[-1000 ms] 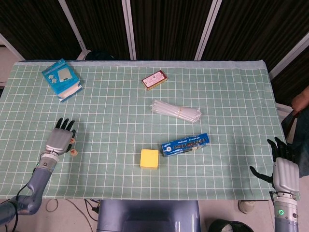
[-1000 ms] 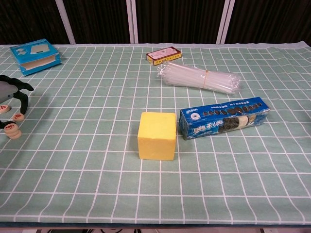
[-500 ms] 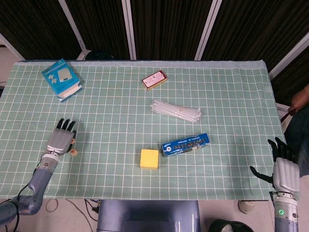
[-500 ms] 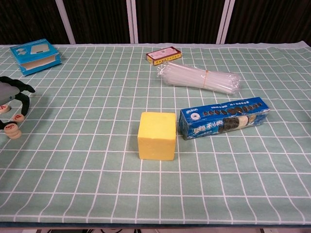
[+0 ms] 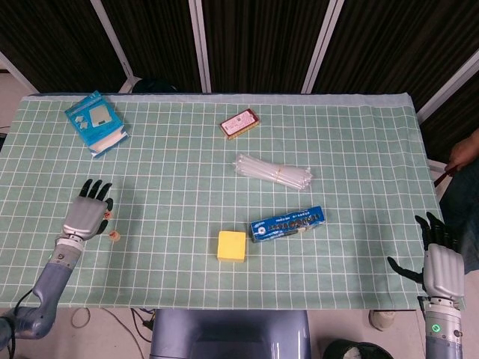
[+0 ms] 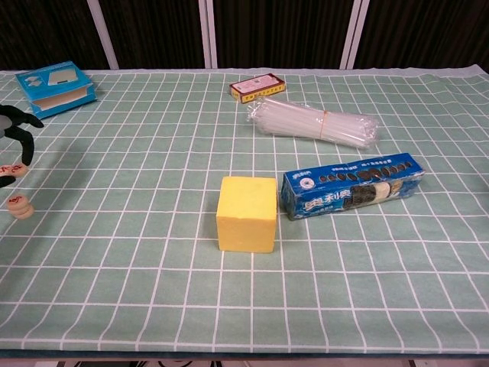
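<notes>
Left robot hand sits at the near-left of the counter, fingers curled down over one wooden disc. The disc is pinched at the fingertips. A stack of two discs stands loose on the cloth just below the hand, toward the near edge.

We'd put this at the lift stage: the disc is already up and moving with the hand, and the stack is untouched.

Right robot hand hangs off the counter's near-right corner, fingers spread, holding nothing.

Well to the right of the left hand are a yellow block and a cookie box. Beyond them are a straw bundle and a red box. A blue box lies straight beyond the left hand.

The surface is green checked cloth. Dark curtains hang behind.
</notes>
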`<state>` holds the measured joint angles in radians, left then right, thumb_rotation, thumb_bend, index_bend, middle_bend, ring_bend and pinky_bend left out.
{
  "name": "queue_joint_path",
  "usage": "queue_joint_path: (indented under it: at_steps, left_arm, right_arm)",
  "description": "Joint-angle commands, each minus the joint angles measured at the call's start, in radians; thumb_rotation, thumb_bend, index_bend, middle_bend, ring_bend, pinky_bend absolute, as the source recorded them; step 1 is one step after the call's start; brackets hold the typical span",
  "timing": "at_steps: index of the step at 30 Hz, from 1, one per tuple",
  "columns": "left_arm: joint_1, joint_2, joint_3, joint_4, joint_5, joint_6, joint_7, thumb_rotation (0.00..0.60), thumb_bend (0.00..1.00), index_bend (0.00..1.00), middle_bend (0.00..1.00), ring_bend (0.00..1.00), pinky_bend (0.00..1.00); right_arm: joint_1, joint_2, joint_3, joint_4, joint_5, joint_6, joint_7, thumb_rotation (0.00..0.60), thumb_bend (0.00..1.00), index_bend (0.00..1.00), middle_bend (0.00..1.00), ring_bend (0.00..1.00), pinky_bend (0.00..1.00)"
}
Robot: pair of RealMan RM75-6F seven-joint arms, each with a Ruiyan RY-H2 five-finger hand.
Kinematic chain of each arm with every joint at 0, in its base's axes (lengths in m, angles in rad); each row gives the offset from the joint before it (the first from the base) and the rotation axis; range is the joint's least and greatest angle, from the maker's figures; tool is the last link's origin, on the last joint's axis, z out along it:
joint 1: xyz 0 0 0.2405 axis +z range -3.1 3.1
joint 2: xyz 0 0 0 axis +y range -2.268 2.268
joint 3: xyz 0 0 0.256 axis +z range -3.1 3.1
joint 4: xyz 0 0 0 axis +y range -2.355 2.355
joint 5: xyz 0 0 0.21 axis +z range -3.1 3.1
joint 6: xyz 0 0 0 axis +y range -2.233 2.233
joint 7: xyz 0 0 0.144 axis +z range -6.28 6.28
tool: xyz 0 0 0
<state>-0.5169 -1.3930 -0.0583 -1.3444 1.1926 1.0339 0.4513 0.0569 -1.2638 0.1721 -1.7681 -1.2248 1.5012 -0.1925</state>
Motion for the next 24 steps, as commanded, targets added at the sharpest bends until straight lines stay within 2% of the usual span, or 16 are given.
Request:
queue_joint_path:
  at_steps: [1, 8, 14, 24]
  left_arm:
    - [0.023, 0.055, 0.018, -0.062, 0.039, 0.020, -0.048, 0.600, 0.33, 0.49, 0.10, 0.00, 0.00]
    - [0.052, 0.099, 0.062, -0.127, 0.121, 0.067, -0.056, 0.600, 0.33, 0.49, 0.10, 0.00, 0.00]
    - [0.068, 0.088, 0.092, -0.133, 0.158, 0.079, -0.025, 0.600, 0.33, 0.49, 0.10, 0.00, 0.00]
    - [0.073, 0.060, 0.088, -0.121, 0.158, 0.079, 0.009, 0.600, 0.33, 0.48, 0.10, 0.00, 0.00]
  right_arm:
    - [0.000, 0.000, 0.000, -0.001, -0.001, 0.000, -0.001, 0.600, 0.27, 0.12, 0.05, 0.00, 0.00]
    - [0.001, -0.001, 0.000, -0.001, -0.001, 0.002, -0.005, 0.600, 0.27, 0.12, 0.05, 0.00, 0.00]
    - [0.000, 0.000, 0.000, -0.001, 0.000, 0.002, -0.002, 0.600, 0.27, 0.12, 0.05, 0.00, 0.00]
    - [0.000, 0.001, 0.002, 0.000, 0.003, 0.000, 0.002, 0.600, 0.27, 0.12, 0.05, 0.00, 0.00]
